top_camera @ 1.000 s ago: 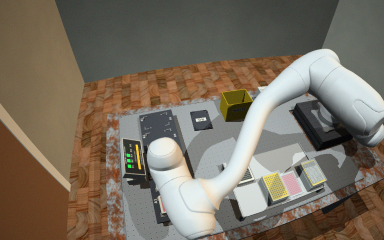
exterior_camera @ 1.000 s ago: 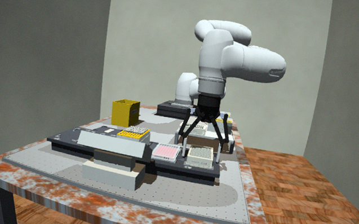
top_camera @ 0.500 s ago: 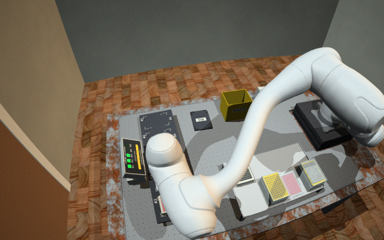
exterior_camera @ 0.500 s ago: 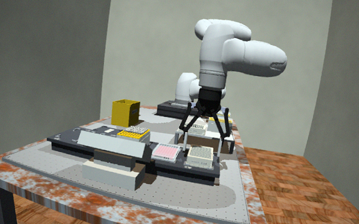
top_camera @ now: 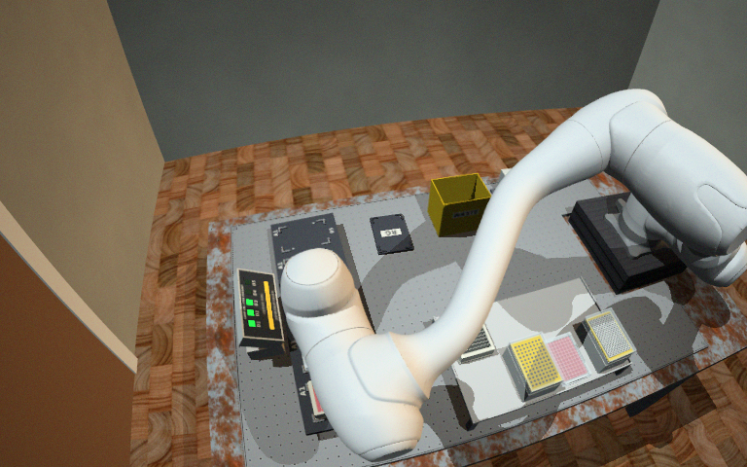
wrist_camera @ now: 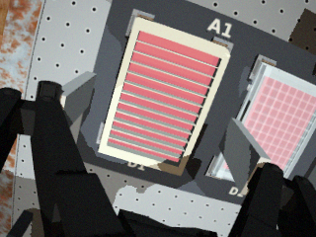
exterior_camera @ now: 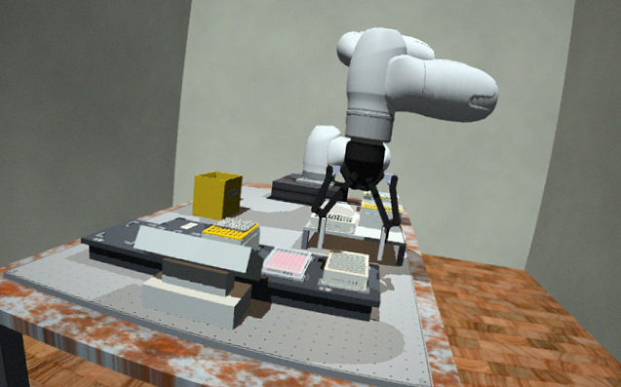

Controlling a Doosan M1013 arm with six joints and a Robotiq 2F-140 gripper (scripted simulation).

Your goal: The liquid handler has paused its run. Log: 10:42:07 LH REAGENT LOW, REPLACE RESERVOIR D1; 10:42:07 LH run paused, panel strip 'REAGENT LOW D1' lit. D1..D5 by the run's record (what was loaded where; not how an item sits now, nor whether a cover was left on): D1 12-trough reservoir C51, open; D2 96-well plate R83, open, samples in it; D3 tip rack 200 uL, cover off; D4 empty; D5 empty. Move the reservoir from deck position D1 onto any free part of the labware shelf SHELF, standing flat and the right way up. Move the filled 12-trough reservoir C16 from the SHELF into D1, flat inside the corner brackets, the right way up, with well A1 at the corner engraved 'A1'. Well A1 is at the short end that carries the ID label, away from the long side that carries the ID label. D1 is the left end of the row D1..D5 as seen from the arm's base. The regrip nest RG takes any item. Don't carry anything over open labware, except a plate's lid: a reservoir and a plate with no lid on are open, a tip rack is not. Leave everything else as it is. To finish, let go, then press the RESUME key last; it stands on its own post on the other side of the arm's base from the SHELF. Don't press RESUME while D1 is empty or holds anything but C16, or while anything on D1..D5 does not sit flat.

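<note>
A cream 12-trough reservoir with red liquid sits flat inside the D1 brackets, below the engraved 'A1'. It also shows at the right end of the dark deck in the exterior view. My gripper is open and empty. It hangs straight above this reservoir with one finger on either side and touches nothing. Another reservoir stands on the shelf behind the gripper. In the top view it is partly hidden by the arm.
A pink 96-well plate sits open in D2 beside D1, and a yellow tip rack beyond it. The shelf also holds a yellow rack, a pink plate and a grey rack. A yellow bin and the status panel stand nearby.
</note>
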